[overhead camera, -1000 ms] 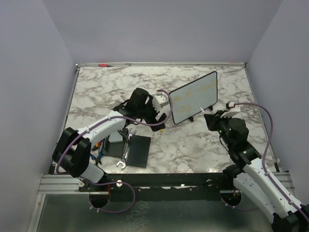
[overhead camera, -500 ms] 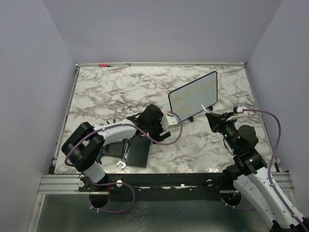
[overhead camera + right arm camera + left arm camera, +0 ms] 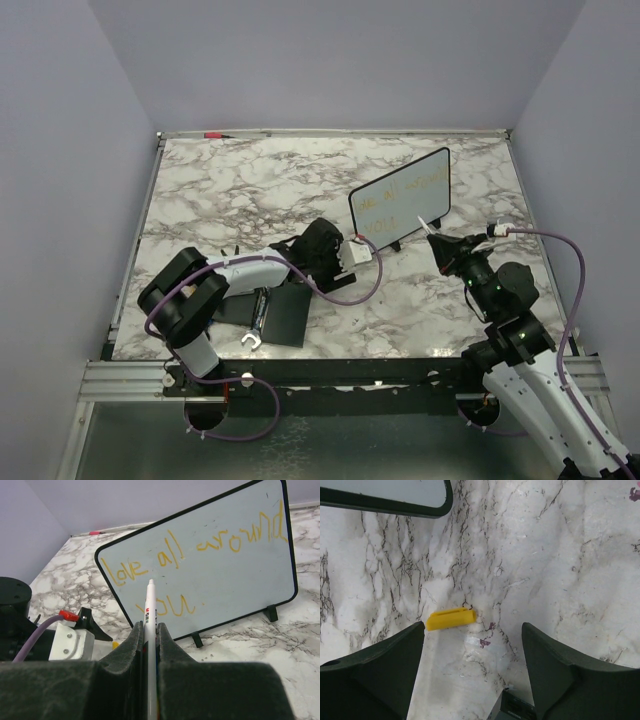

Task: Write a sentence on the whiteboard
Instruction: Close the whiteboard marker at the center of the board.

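Note:
The whiteboard (image 3: 402, 198) stands propped at the table's right centre, and its face fills the right wrist view (image 3: 220, 575). The sentence (image 3: 195, 555) in yellow-orange reads "Love all around" with "you" below it. My right gripper (image 3: 148, 627) is shut on a white marker (image 3: 150, 615) whose tip points at the board, a short way off its face. It sits right of the board in the top view (image 3: 447, 248). My left gripper (image 3: 473, 627) is open and empty, low over the marble by the board's lower left corner (image 3: 437, 507). A yellow cap (image 3: 451, 619) lies just ahead of its left finger.
A flat black square pad (image 3: 285, 310), a wrench (image 3: 252, 337) and small tools lie at the near left by the left arm. A red marker (image 3: 213, 134) lies at the far edge. Grey walls close in three sides.
My left arm has dropped away from the board's left edge and now rests low on the table near its lower corner. My right gripper has drawn back slightly from the board with the marker.

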`<state>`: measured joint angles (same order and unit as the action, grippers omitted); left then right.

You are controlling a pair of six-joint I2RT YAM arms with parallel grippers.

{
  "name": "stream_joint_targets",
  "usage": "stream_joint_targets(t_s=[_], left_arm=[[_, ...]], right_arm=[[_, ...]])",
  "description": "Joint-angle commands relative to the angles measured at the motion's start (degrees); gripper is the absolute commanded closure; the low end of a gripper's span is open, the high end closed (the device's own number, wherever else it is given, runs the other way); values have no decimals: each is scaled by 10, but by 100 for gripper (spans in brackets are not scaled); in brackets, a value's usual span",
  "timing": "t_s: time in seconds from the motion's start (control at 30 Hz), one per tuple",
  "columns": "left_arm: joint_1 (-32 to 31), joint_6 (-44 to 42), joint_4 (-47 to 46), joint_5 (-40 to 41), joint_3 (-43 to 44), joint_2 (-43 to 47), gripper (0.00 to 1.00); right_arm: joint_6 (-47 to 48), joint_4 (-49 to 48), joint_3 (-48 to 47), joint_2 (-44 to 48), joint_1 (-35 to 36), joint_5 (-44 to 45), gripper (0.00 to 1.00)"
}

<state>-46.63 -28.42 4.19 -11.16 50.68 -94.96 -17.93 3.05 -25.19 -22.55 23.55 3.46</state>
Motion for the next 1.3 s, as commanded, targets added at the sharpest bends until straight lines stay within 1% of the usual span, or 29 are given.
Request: stream_joint_targets(t_s=[0.0,0.17,0.3,0.47,0.63,0.9,1.0,1.13,1.27], left_arm=[[-3,-20,-26,14,3,-12,21],[-4,-21,-23,13,14,-23,28],[-4,-15,-19,12,25,-36,40],[-4,12,-5,-2,24,-40,49],[-16,54,25,-11,11,-22,50],[-18,167,78,-88,7,3,51],[-19,201,91,-100,8,9,50],[-18,244,90,-68,21,20,49],[-19,352,67,6,42,34,49]], right_arm=[[0,8,8,6,-1,-12,99],[-2,9,8,7,-1,-16,99],[-1,10,9,10,-1,-14,99],[-3,14,9,13,-1,-10,99],[-4,18,10,17,-1,-3,99],[-6,20,11,19,-1,2,99],[-6,21,10,20,-1,5,99],[-8,24,10,22,-2,7,99],[-10,27,11,27,-1,18,99]])
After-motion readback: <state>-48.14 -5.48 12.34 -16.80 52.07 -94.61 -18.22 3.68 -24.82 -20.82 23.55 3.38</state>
